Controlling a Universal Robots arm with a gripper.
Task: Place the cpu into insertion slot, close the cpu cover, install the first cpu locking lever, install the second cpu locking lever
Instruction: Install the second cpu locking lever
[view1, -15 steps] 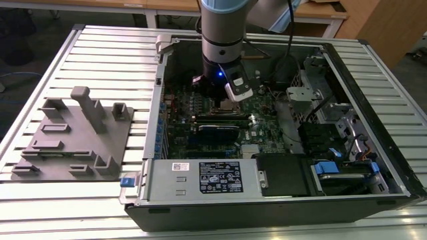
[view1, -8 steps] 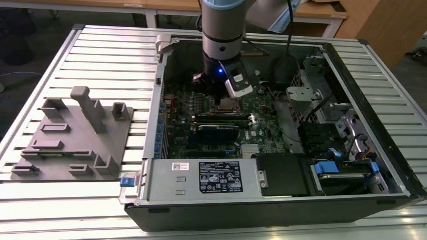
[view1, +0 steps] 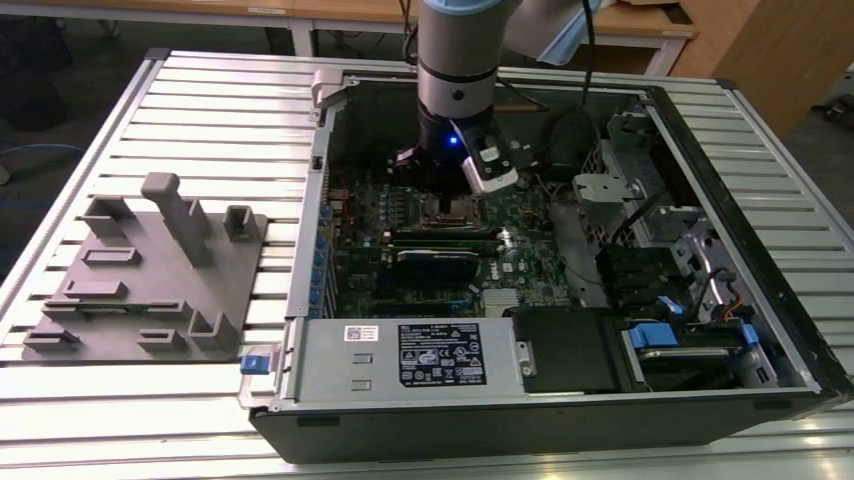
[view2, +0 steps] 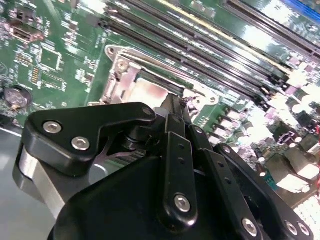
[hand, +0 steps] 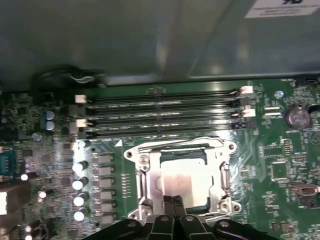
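Observation:
The cpu (hand: 182, 182) lies flat in the insertion slot (hand: 182, 156) on the green board, its dull silver top showing. The cpu cover (hand: 145, 175), a silver frame, lies down around it; it is also visible in the second wrist view (view2: 120, 75). My gripper (hand: 174, 201) hangs straight above the socket, its two black fingers pressed together, tips at the chip's edge. I see nothing between them. In the exterior view the gripper (view1: 454, 195) stands inside the open computer case over the socket. I cannot make out how the locking levers stand.
Long black memory slots (hand: 160, 112) run beside the socket. A row of capacitors (hand: 79, 185) and a coin battery (hand: 296, 116) flank it. The case holds a power supply (view1: 400, 355) and cables (view1: 574, 130). A grey fixture plate (view1: 134, 270) sits on the table at the exterior view's left.

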